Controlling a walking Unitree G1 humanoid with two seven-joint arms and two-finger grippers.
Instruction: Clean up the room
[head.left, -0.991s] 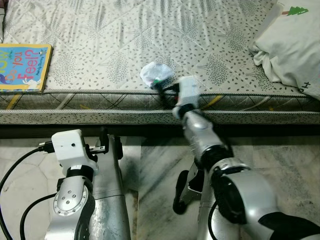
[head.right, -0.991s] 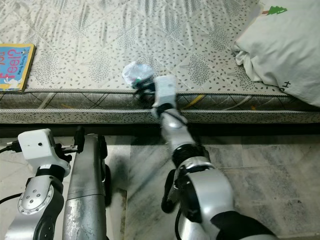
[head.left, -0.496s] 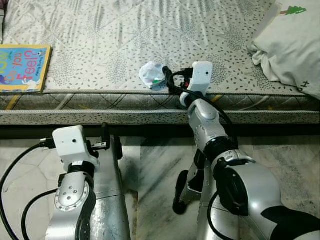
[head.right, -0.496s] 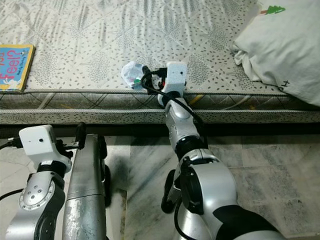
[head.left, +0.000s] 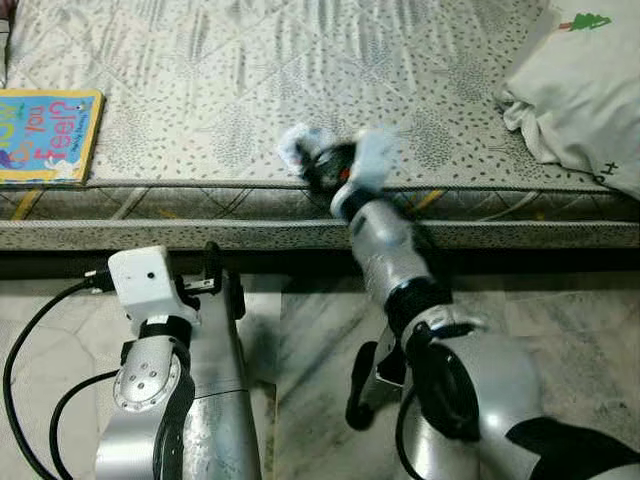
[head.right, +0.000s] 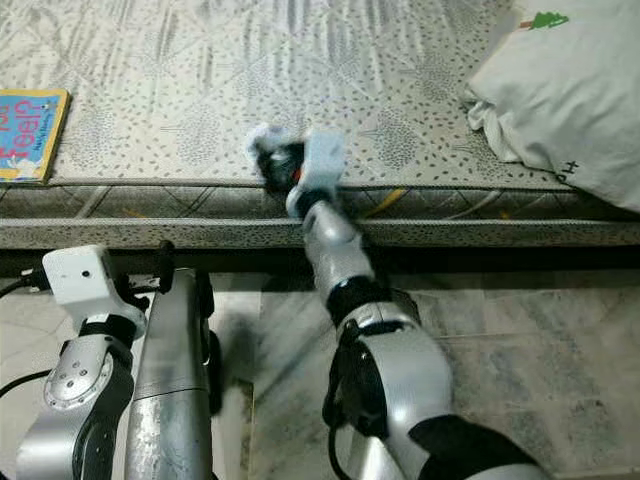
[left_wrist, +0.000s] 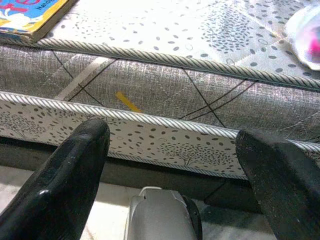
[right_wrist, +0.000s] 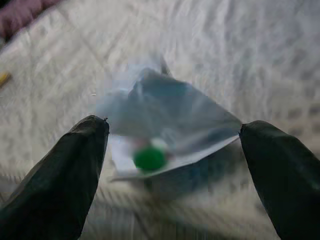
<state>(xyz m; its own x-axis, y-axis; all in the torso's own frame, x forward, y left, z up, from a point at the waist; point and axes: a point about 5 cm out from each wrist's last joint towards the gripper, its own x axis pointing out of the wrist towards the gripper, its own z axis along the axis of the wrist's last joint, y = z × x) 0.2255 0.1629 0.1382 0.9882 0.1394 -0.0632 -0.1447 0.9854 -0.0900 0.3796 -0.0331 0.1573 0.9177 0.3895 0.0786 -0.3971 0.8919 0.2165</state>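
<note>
Fingers spread around a crumpled wrapper at the mattress edge.

Left gripper (left_wrist: 175, 165) idles low by the bed side, fingers apart and empty. Right gripper (right_wrist: 175, 165) is far nearer: the wrapper (right_wrist: 165, 130) lies straight ahead between its parted fingers (blurred), a clear crinkled plastic bag with something green inside, on the mattress (head.left: 230, 80) near its front edge.
</note>
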